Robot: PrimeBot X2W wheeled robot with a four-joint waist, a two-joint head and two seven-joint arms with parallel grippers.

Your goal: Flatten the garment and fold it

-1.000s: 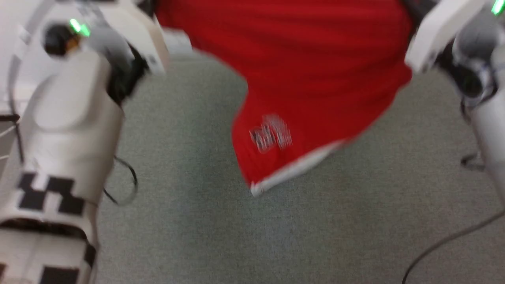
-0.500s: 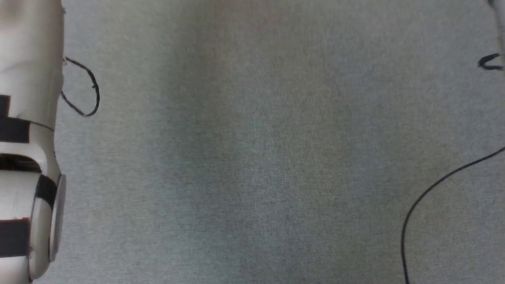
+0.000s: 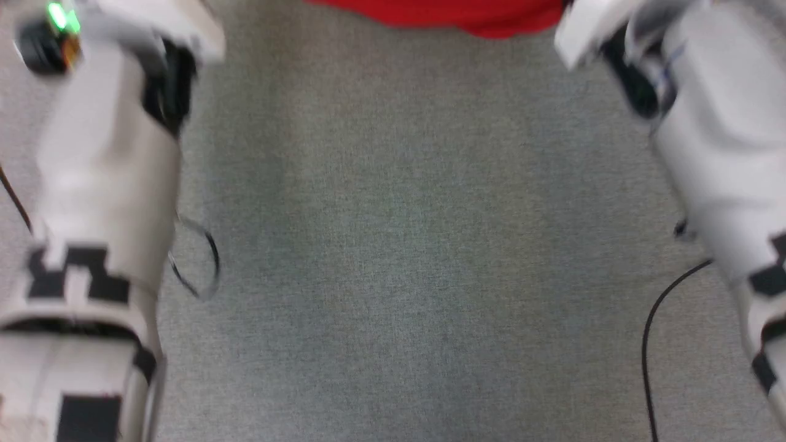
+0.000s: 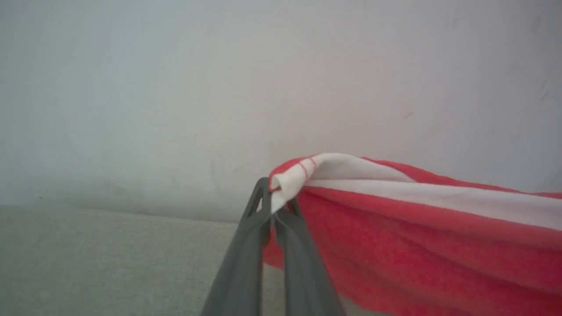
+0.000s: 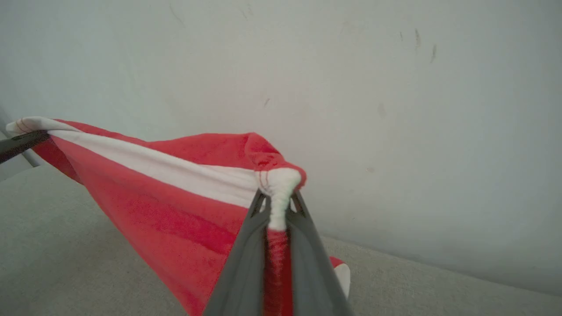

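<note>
The garment is red; in the head view it is a thin strip at the top edge, between my two pale forearms. In the left wrist view my left gripper is shut on a white-striped corner of the garment, which stretches off to the right in the air. In the right wrist view my right gripper is shut on another bunched white corner, and the garment runs left, taut, to the other arm's dark finger. The white stripe runs along its upper edge.
A grey cloth-covered table top lies below the arms. A pale wall rises just beyond the cloth. A black cable trails at the lower right, and a thin wire loop hangs beside the left forearm.
The head camera has swung. A second ago the garment hung well down the picture with its logo showing; now it is a strip at the top edge. Both forearms are back in view.
</note>
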